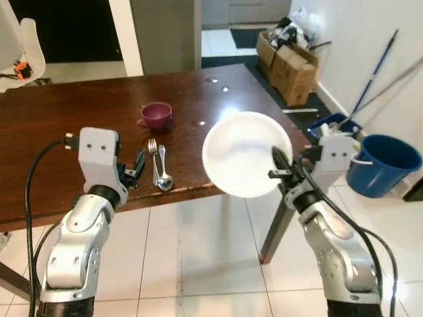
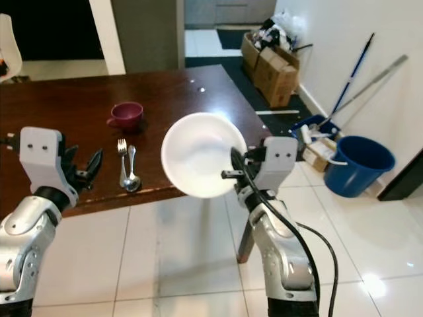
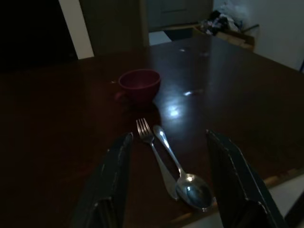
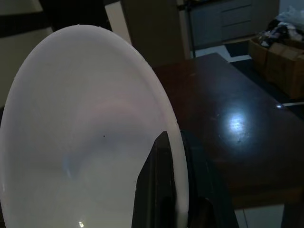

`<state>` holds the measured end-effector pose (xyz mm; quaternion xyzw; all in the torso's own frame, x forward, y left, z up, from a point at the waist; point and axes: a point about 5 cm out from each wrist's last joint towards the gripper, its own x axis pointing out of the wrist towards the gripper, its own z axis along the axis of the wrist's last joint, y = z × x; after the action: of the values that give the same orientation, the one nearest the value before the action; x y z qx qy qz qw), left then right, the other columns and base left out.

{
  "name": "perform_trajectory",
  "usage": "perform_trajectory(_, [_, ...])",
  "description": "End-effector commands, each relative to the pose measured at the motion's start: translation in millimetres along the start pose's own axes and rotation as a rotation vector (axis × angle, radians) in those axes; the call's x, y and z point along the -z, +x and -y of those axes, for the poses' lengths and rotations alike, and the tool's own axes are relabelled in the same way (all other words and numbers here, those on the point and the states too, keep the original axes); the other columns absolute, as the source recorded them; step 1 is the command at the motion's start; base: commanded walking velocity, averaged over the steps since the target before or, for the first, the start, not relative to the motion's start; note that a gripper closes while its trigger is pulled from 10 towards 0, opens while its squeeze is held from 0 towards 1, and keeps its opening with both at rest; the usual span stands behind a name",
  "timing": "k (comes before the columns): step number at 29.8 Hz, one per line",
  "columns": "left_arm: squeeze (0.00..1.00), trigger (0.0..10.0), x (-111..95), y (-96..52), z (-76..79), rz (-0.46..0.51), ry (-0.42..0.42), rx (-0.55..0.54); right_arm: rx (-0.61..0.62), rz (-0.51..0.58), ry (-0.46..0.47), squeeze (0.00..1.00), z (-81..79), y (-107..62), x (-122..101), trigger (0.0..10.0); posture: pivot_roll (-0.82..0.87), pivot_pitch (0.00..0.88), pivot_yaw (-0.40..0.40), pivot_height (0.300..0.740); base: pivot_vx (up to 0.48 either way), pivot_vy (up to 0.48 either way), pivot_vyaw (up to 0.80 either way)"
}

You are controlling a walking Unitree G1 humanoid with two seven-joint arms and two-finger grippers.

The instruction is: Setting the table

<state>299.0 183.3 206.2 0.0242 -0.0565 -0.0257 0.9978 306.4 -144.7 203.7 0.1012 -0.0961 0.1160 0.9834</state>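
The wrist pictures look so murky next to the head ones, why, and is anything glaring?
Left wrist view: dim, yet fork and spoon stay readable. Right wrist view: the plate looms pale. Left eye view: ceiling-light glare on the table.

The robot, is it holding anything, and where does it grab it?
The right tool holds the white plate, pinched at its rim on the robot's right side. The left tool is open and holds nothing.

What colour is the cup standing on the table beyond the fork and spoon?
The cup is a dark magenta-purple, clearest in the left eye view.
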Motion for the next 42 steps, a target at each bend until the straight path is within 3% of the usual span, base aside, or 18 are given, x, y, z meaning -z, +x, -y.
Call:
perform_trajectory(1, [0.00,10.0,1,-0.3,-1.5,-0.004,0.004,-0.004,-0.007,0.004,0.005,0.00,-3.6,0.4,0,10.0,-0.02,0.033,0.092,0.740,0.000,0.000,0.00])
perform_trajectory(6, [0.00,10.0,1,-0.6,-1.1,-0.005,0.004,-0.003,-0.004,0.001,0.011,0.00,-2.9,0.5,0,10.0,-0.02,0.032,0.091,0.740,0.000,0.000,0.00])
perform_trajectory(28, [0.00,10.0,6,-1.5,0.9,-0.019,-0.002,0.001,0.002,-0.005,0.036,0.00,-1.5,0.2,1,10.0,-0.02,0.035,0.089,0.740,0.000,0.000,-0.80])
perform_trajectory(42, [0.00,10.0,26,-4.4,-3.5,-0.080,0.008,-0.018,-0.009,-0.036,0.039,0.00,-2.4,-1.0,10,10.0,-0.02,0.029,0.086,0.740,0.000,0.000,-0.79])
